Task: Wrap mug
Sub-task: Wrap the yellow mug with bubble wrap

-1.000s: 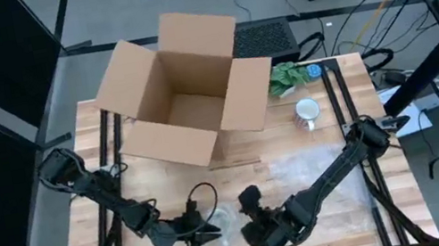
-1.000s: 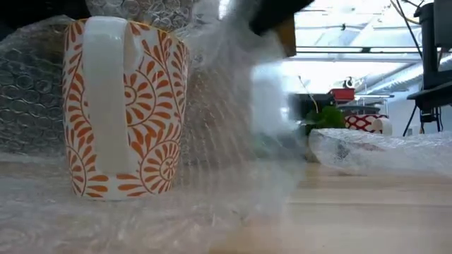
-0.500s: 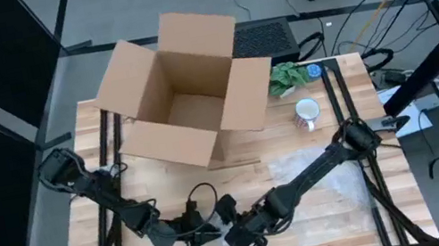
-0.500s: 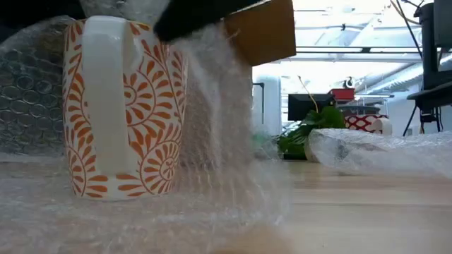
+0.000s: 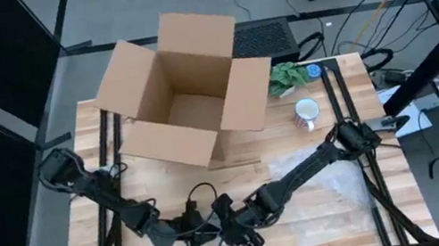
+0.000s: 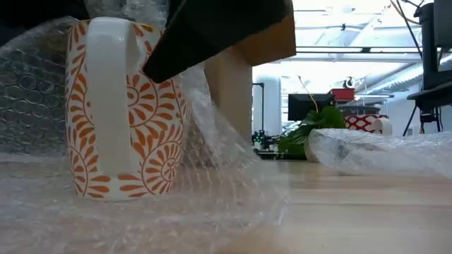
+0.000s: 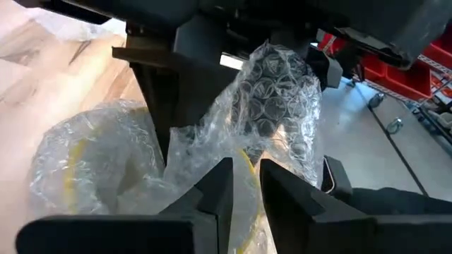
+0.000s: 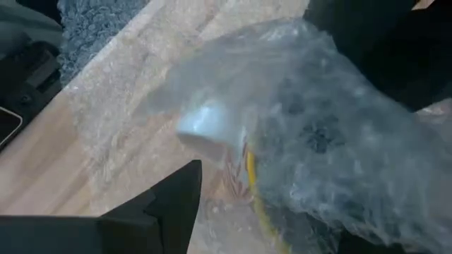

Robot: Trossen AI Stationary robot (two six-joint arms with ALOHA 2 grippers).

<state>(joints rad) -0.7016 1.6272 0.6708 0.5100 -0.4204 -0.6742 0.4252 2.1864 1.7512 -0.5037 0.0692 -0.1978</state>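
Observation:
An orange-patterned mug [image 6: 123, 106] with a white handle stands upright on a sheet of bubble wrap [image 6: 233, 204] near the table's front edge. More of the wrap [image 7: 272, 92] is bunched up over the mug. From the mug's left, my left gripper [image 5: 192, 236] is shut on the wrap. My right gripper [image 5: 234, 229] has reached over from the right and sits close above the mug [image 8: 212, 130], open beside the wrap drawn over it. My left gripper pinches a bunched fold of the bubble wrap [image 7: 244, 176] between its two fingers, coming level from the table's left. Above the fingers the wrap stands up against the mug. My right gripper is open at a bunch of wrap [image 8: 282, 176] that hides one finger. From it the wrap [image 6: 212, 120] hangs slack down the mug's side onto the table.
An open cardboard box [image 5: 186, 88] stands at the far middle of the table. To its right are a green plant [image 5: 287, 78] and a second, white mug [image 5: 307, 112]. Another piece of bubble wrap [image 6: 381, 152] lies on the table's right half.
My right gripper has travelled toward the table's left edge, up to the mug, taking the wrap's free edge with it. The wrap has been drawn over the mug's right side and top, while the part under the mug has stayed put.

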